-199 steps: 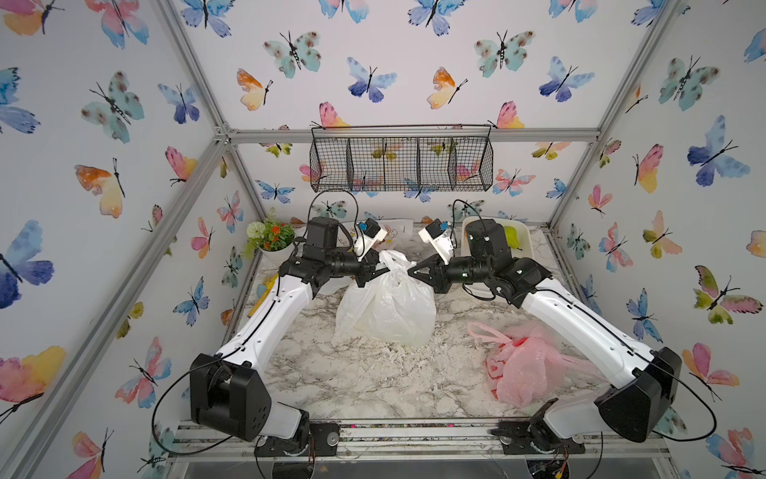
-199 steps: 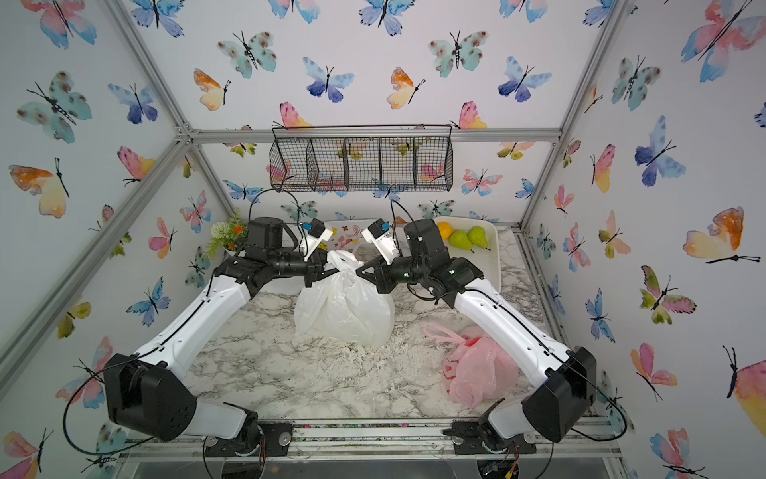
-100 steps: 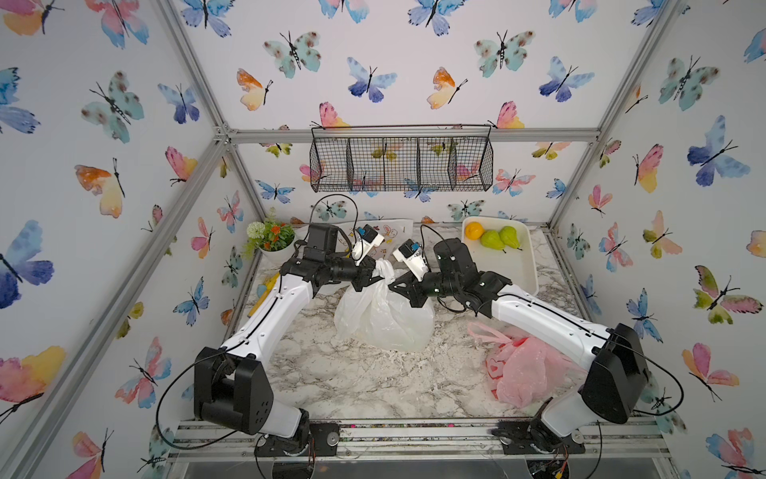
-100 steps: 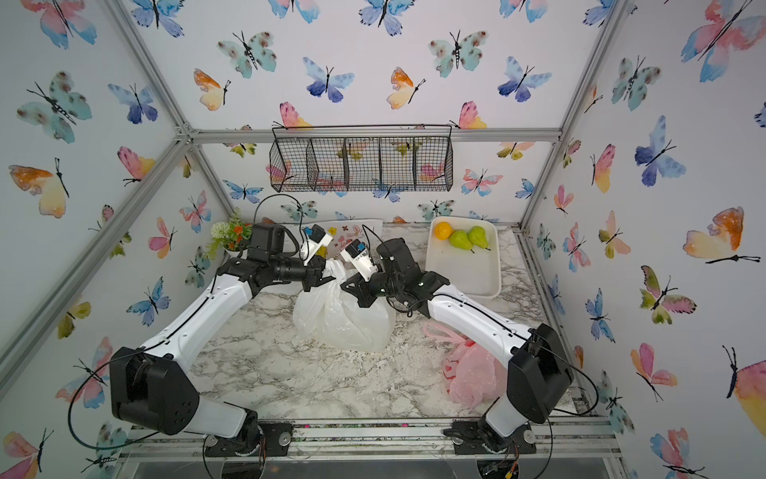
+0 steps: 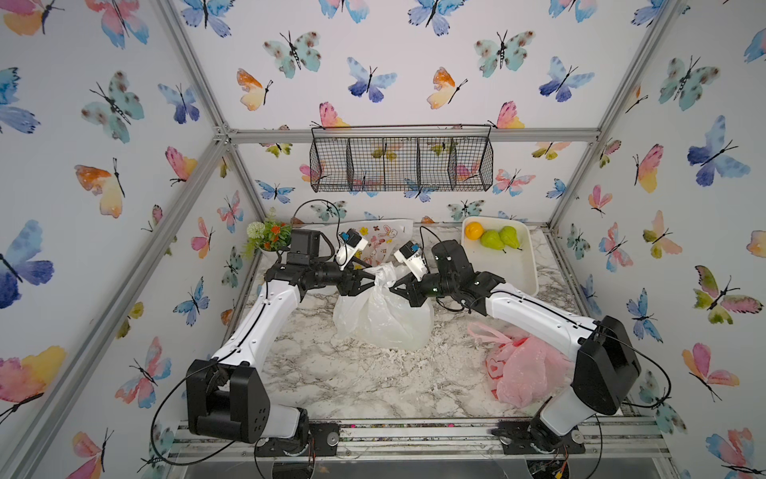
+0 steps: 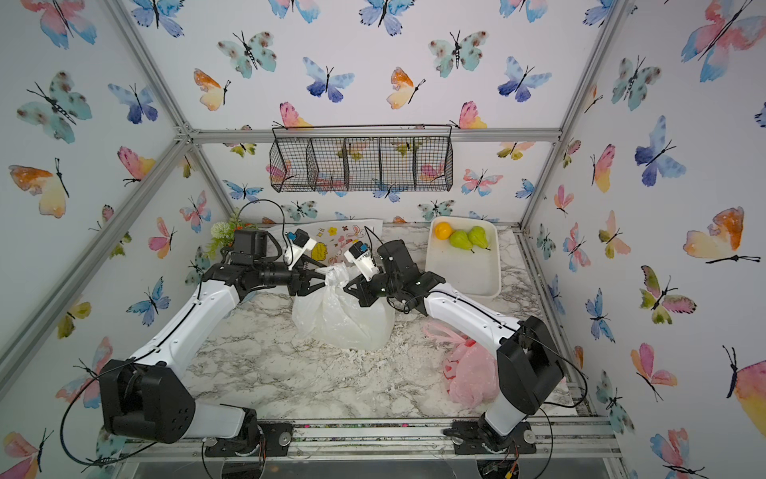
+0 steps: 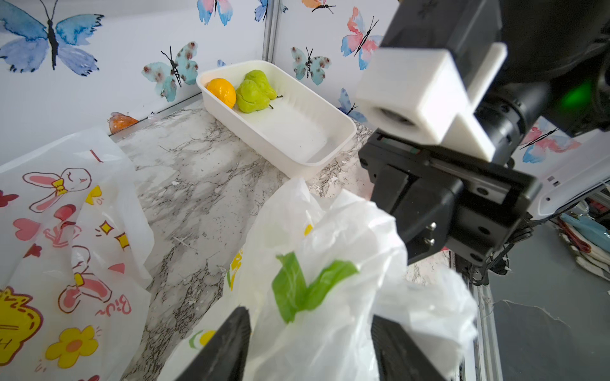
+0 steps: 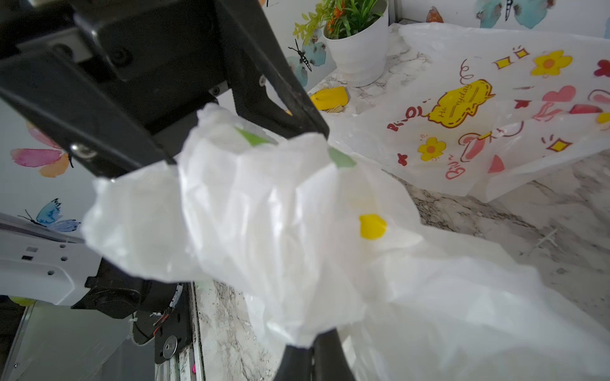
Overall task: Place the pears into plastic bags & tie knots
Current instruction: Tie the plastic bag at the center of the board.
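Thin white plastic printed with yellow lemons forms the lemon-print bag, which is stood bulging at the middle of the marble table; what is inside cannot be made out through the plastic. Its gathered top is pinched between the pressed-together fingers of the right gripper. The left gripper is held with its fingers spread on either side of the same bunched top, not clamping it. A white tray is set at the back right corner. Two green pears are laid in its far end, touching each other, with an orange fruit just beside them. A pink bag is slumped at the front right under the right arm, its contents not discernible. A doodle-print bag is spread flat at the back.
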Robot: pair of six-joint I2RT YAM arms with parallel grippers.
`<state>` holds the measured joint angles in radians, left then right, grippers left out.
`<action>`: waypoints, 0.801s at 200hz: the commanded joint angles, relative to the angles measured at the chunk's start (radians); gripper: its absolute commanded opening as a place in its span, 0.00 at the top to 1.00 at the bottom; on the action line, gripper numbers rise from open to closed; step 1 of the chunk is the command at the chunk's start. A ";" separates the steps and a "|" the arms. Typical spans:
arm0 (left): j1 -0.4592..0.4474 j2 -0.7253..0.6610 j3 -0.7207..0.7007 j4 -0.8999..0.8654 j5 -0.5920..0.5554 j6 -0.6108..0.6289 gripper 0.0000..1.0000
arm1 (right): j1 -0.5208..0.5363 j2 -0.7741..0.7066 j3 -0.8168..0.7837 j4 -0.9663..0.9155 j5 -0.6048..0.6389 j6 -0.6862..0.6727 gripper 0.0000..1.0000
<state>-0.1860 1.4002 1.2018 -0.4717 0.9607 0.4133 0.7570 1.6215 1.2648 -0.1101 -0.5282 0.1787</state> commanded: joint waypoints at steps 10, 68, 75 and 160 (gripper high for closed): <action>0.000 -0.010 -0.008 0.002 -0.131 -0.004 0.40 | -0.011 0.022 0.006 0.037 -0.053 0.042 0.97; -0.009 -0.077 -0.032 -0.030 -0.007 0.099 0.25 | -0.023 0.048 0.028 0.052 -0.107 0.091 0.97; -0.010 -0.079 -0.033 -0.021 0.005 0.089 0.23 | -0.024 0.054 0.029 0.055 -0.114 0.095 0.97; -0.055 0.079 0.073 0.028 -0.005 -0.018 0.34 | -0.016 0.064 0.030 0.067 -0.145 0.116 0.97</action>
<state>-0.2321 1.4502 1.2484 -0.4534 0.9291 0.4225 0.7387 1.6741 1.2690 -0.0616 -0.6388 0.2852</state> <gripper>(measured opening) 0.694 0.049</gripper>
